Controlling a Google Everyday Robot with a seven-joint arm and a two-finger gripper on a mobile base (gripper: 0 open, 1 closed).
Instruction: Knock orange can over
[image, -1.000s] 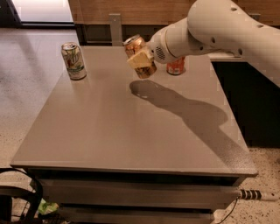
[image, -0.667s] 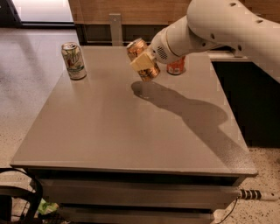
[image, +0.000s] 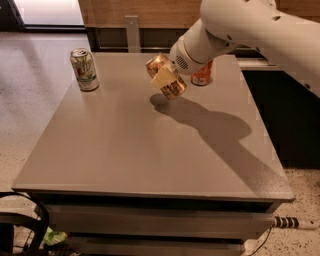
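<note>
Camera view, left: white-and-green can (image: 85, 70) upright, well apart.
Centre: my gripper (image: 164, 78), jaws closed on the orange can (image: 175, 89), tilted above the table (image: 125, 150).
Right: red-orange can (image: 202, 76) near.
Risk: my wrist could topple that neighbour.

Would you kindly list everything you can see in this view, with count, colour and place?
table: one, grey, fills the middle of the view
white-and-green can: one, upright, back left of the table
orange can: one, pale copper, tilted above the back middle of the table
red-orange can: one, upright, back right, partly behind the arm
cables: black, on the floor at lower left
arm: one, white, reaching in from the upper right
gripper: one, pale, at the back middle of the table, shut on the orange can
</note>
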